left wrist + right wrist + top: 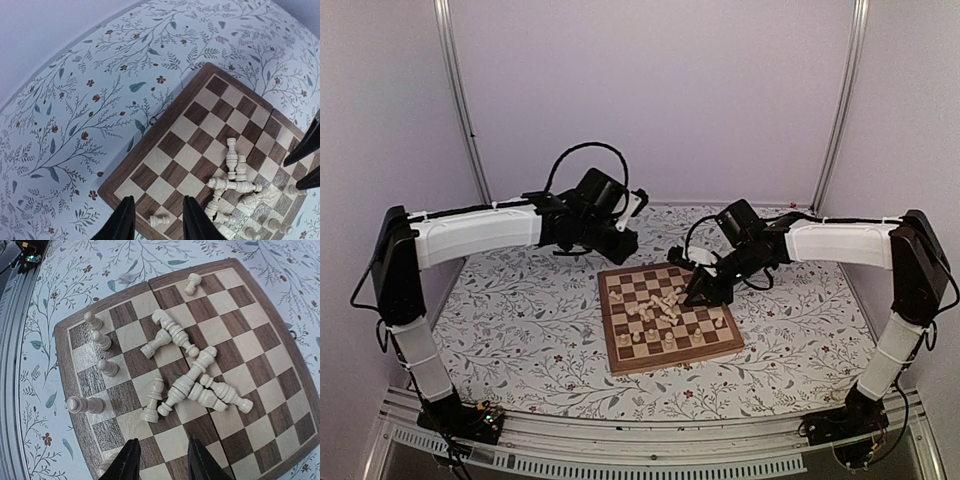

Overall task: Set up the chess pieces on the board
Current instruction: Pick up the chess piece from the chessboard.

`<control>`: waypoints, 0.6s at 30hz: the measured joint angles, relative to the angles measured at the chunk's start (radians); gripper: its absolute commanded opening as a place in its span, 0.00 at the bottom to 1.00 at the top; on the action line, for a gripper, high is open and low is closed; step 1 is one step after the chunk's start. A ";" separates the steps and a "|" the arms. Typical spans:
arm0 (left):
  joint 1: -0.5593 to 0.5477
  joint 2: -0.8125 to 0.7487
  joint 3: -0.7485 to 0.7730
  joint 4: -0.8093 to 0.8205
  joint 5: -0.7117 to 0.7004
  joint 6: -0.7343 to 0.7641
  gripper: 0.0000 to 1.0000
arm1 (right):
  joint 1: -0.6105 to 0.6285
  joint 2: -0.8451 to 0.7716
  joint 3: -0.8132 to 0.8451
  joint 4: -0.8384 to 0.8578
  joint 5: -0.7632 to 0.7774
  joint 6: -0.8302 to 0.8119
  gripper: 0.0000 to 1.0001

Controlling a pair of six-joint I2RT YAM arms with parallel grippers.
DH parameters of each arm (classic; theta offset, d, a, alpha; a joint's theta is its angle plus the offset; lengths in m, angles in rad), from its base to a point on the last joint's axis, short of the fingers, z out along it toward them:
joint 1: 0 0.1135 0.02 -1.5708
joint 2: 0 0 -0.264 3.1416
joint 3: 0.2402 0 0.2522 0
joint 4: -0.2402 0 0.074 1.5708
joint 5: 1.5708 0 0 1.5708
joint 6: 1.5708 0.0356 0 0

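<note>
Over the counter point(520, 330), top view: the board point(620, 285) sits central, the chess pieces point(655, 312) mostly toppled mid-board, a few upright along the near edge. Right fingers point(698, 292) hang by the heap's far-right side; left fingers point(620, 245) sit beyond the far-left corner. Left wrist: fingers spread, empty; heap ahead-right, well apart. Right wrist: fingers spread, empty; heap dead ahead, axes mostly diagonal. Right arm is nearer, likely picks.

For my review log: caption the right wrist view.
Open right gripper above the board; chess pieces lie heaped mid-board, a few upright along one edge.
</note>
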 measured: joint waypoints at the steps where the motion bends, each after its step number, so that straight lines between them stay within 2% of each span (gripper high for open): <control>1: 0.019 -0.049 -0.079 0.048 0.000 -0.017 0.41 | 0.013 0.025 0.007 -0.012 0.002 0.000 0.39; 3: 0.058 -0.138 -0.192 0.115 -0.005 -0.048 0.43 | 0.032 0.058 0.013 -0.035 0.006 0.003 0.40; 5: 0.079 -0.189 -0.228 0.150 -0.016 -0.062 0.43 | 0.047 0.078 0.019 -0.062 0.011 0.004 0.39; 11: 0.083 -0.217 -0.202 0.226 -0.025 -0.080 0.44 | 0.075 0.126 0.079 -0.100 0.022 0.004 0.39; 18: 0.083 -0.217 -0.202 0.229 -0.005 -0.083 0.44 | 0.095 0.185 0.115 -0.117 0.040 0.010 0.38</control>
